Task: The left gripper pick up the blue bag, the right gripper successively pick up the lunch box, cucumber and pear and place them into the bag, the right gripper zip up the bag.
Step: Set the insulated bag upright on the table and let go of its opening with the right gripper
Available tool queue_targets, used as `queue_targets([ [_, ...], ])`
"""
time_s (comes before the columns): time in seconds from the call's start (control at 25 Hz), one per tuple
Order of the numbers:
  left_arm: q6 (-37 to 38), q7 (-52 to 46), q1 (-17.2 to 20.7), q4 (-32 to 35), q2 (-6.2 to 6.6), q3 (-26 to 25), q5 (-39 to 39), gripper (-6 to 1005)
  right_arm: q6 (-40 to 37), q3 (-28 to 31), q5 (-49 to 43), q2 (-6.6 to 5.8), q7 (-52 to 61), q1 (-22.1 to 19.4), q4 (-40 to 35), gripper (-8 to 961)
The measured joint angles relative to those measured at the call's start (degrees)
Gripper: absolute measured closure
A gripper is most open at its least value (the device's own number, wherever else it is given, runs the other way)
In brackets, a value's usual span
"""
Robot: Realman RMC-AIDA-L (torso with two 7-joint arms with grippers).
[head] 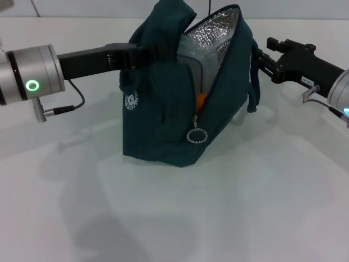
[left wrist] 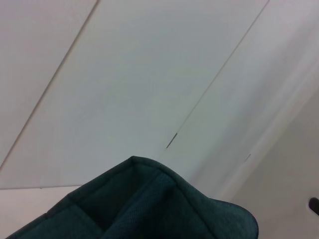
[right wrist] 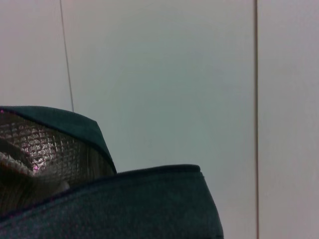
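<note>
So the dark teal-blue fabric lunch bag [head: 163,109] is standing upright in the middle of the white tabletop [head: 218,218], mouth gaping open toward the near side and showing its quilted silver foil lining [head: 215,35]. The black two-fingered left gripper [head: 143,53] comes in from the left and is buried in the bunched fabric at the bag's upper left, by the handle; it looks clamped on the bag, holding it up. The black two-fingered right gripper [head: 257,59] is pressed up against the bag's right side, level with the top half, and I honestly can't tell if its fingers are parted or not since the fabric hides the tips. Inside the opening there's a bit of orange low down, probably the small orange-yellow pear [head: 201,100], plus a pale clear edge above it that could be the clear plastic lunch box [head: 188,54]; no cucumber visible. My read: packing looks done and zipping is what's left. The key bit is that the silver ring-pull zipper [head: 197,135] hangs at the low near end of the opening, down and to the left of the right gripper, with the zipper track running up and away toward the bag's top.
</note>
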Motion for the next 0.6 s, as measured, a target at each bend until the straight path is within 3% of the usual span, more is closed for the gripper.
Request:
queue_targets([
  [0.32,-0.1,0.1,0.0,0.0,0.0,-0.1,0.0,922,0.0,0.0,0.0,0.0,-1.2,0.4,0.0,679],
  [0.52,-0.1,0.1,0.0,0.0,0.0,-0.2,0.0,922,-0.1,0.0,0.0,0.04,-1.7,0.6,-0.1,889],
  [0.6,-0.1,0.1,0.0,0.0,0.0,-0.2,0.0,922,-0.2,0.0,0.0,0.06,-1.7,0.6,-0.1,907],
])
